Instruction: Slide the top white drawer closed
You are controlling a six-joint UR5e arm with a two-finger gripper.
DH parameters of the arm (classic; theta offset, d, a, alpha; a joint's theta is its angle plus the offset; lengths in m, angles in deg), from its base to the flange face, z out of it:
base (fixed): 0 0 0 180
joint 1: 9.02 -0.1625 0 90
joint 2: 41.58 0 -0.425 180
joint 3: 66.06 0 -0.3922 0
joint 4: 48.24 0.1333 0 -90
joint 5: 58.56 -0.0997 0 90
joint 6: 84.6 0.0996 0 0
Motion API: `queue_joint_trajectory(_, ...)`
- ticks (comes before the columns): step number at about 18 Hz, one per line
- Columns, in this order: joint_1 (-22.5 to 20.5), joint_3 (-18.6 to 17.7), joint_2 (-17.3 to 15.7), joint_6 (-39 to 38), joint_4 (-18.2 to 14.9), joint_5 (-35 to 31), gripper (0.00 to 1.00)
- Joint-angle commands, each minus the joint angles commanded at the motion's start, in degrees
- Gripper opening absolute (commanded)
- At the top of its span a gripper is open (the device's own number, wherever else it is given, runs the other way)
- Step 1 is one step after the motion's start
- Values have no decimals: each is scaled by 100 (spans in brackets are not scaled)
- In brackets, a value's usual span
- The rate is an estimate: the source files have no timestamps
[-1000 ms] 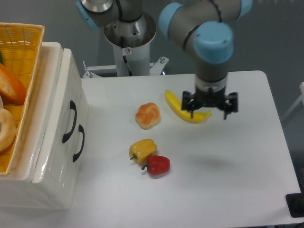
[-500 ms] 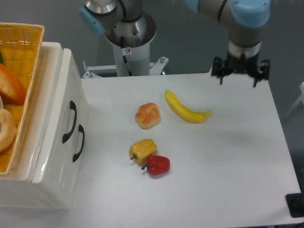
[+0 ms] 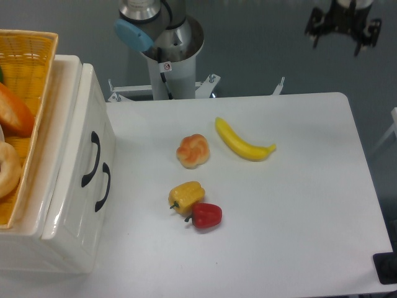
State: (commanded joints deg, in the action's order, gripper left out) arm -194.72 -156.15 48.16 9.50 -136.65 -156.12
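— Two drawers, is that right, at the 9 o'clock side?

— Two black handles, one just above the other, on a glossy white cabinet (image 3: 68, 205) at the table's left edge. The upper handle belongs to the top drawer (image 3: 77, 133). Its front stands about level with the lower drawer (image 3: 80, 217) front, so it looks pushed in, though the angle does not settle that for sure.

— What sits on the cabinet?

— One yellow wicker basket (image 3: 34, 53), at about 10 o'clock in the view, cut off by the left edge. Inside it I see something orange and part of a pale ring shape; I cannot name either.

— And out on the table (image 3: 298, 236)?

— Four foods lie on the white top, well apart from the cabinet. Near the centre is a bun (image 3: 193, 151), orange-brown. At its 3 o'clock, just beside it but not touching, lies a banana (image 3: 242, 141), running from 11 to 4. Toward 6 o'clock from the bun sits a yellow pepper (image 3: 186, 196), and a red pepper (image 3: 206, 215) touches it on its 4 o'clock side.

— Where is the arm?

— Its base column (image 3: 167, 53) stands at 12 o'clock behind the table's far edge. The tool (image 3: 344, 34) hangs at about 1 o'clock, near the top right corner, beyond the table and far from the drawers.

— Is the tool gripping anything?

— No. Its fingers are spread apart with nothing between them.
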Motion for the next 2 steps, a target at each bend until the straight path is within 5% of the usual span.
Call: queue_joint_trajectory(2, -325, -9, -53, 475, -106, -9, 100)
